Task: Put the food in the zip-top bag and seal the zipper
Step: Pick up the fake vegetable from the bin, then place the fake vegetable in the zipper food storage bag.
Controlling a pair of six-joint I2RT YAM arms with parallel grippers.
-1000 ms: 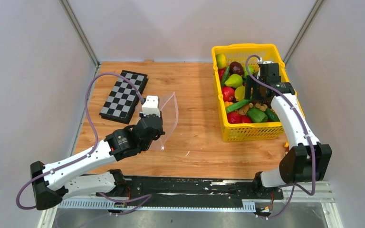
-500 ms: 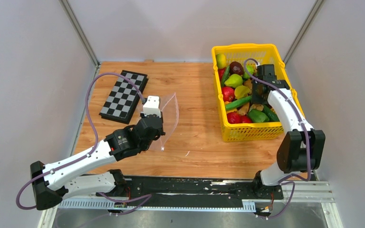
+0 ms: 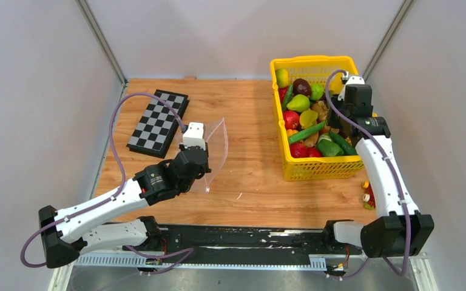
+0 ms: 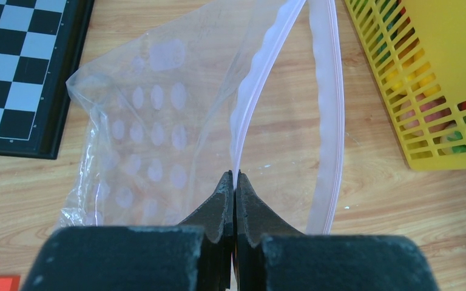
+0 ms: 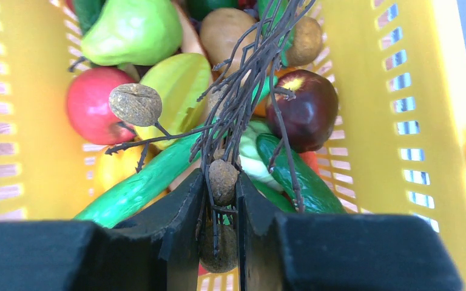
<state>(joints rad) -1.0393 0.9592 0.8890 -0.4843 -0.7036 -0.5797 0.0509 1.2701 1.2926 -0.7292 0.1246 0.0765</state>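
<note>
Brown twig cluster [image 5: 233, 112] pinched in right hand [image 5: 220, 179] — base hidden, left hand [image 4: 235, 179] clamped on zipper [image 4: 261, 79].

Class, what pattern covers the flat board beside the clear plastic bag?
Black-and-white checks on the flat board, clearest in the top external view.

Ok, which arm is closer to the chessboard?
Left. The left arm holds the zip-top bag right beside the chessboard; the right arm reaches over the yellow basket.
</note>
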